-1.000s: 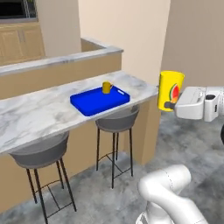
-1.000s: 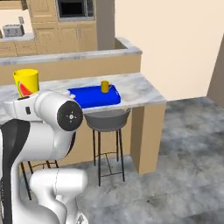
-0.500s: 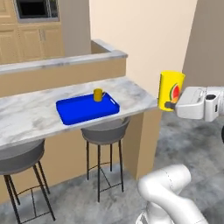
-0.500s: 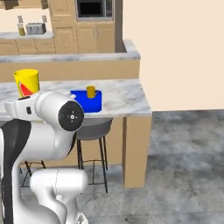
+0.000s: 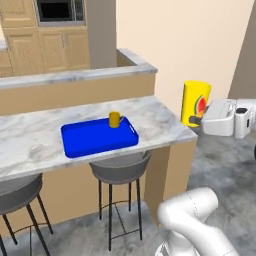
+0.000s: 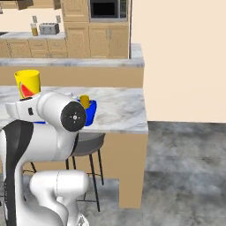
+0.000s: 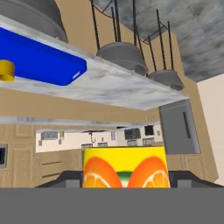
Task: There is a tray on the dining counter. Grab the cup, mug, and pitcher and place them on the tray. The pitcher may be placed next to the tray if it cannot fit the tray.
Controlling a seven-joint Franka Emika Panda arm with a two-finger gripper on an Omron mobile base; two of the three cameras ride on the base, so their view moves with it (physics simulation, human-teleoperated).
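The jaws (image 5: 194, 120) are clamped on the cup (image 5: 195, 103), which stands upright in the air in front of the counter (image 5: 155, 112), clear of its top and a little above it. In the left base view the cup's watermelon picture faces the camera, and the white hand reaches in from the right edge to hold it low on its side. In the right base view the cup (image 6: 28, 84) shows just above the arm's big white joint, at the left of the picture. In the hand view the cup (image 7: 125, 167) fills the space between the two dark fingertips, and the scene beyond is turned upside down.

The tray (image 5: 95, 141) lies flat on the counter, near its front edge and left of the cup. The mug (image 5: 115, 119) stands upright on the tray, near its far right corner. Three grey stools (image 5: 119, 172) stand under the counter's overhang. Behind the counter runs a raised marble ledge (image 5: 75, 76), and beyond it are wooden cabinets with a microwave (image 5: 57, 10).
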